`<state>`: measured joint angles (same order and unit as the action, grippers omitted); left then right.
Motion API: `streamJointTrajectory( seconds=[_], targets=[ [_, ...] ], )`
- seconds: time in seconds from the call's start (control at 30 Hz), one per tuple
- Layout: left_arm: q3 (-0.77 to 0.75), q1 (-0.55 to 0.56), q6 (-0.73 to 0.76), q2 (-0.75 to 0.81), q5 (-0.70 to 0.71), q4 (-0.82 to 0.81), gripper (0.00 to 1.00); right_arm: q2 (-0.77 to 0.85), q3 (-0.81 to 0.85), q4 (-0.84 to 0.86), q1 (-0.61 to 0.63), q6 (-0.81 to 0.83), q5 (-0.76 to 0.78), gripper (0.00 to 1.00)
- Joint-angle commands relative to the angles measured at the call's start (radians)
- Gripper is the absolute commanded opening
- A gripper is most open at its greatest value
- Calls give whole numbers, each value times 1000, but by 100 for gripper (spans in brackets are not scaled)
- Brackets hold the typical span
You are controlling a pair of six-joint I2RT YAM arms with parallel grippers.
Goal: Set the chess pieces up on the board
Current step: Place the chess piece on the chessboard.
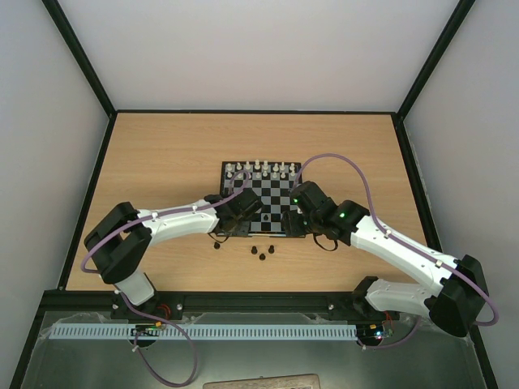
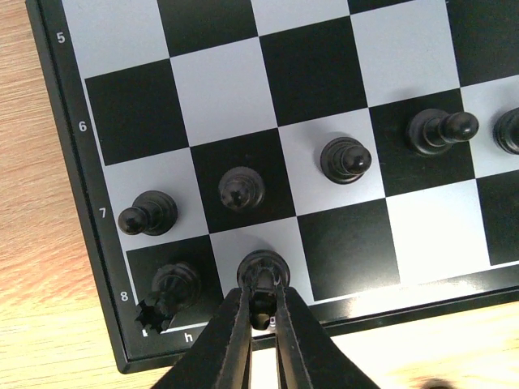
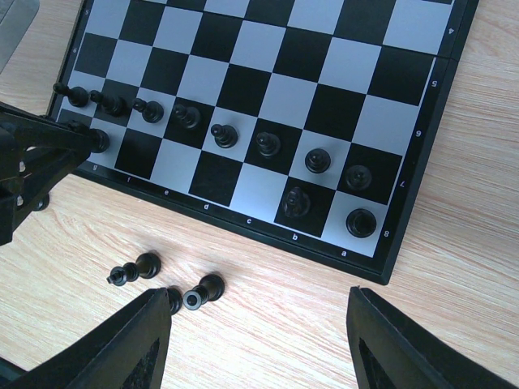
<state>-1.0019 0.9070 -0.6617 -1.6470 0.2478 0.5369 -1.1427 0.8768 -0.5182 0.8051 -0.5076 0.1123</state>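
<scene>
The board (image 1: 268,190) lies mid-table, with white pieces on its far rows. My left gripper (image 2: 261,298) is shut on a black chess piece (image 2: 262,270) that stands on the white square g8, at the board's near left corner (image 1: 235,217). A black rook (image 2: 174,284) stands on h8 beside it. Black pawns (image 2: 242,189) fill row 7. My right gripper (image 3: 259,328) is open and empty above the bare table in front of the board's near right edge (image 1: 293,227). A knight (image 3: 296,203) and a rook (image 3: 361,222) stand on b8 and a8.
Several loose black pieces (image 1: 261,251) lie on the wooden table just in front of the board. In the right wrist view they lie by my left finger (image 3: 203,292). My left arm's gripper (image 3: 36,158) shows at the left edge of that view.
</scene>
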Motion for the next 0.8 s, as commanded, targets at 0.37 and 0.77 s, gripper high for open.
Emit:
streamJointTrajectory(
  seconds=[0.37,0.77],
  targets=[
    [9,5,-8,18,0,25,17,0,-12,-9,-4,11,-10,60],
    [-28,16,-7,72,19,64,29,-4,-12,-9,-4,11,-9,61]
  ],
)
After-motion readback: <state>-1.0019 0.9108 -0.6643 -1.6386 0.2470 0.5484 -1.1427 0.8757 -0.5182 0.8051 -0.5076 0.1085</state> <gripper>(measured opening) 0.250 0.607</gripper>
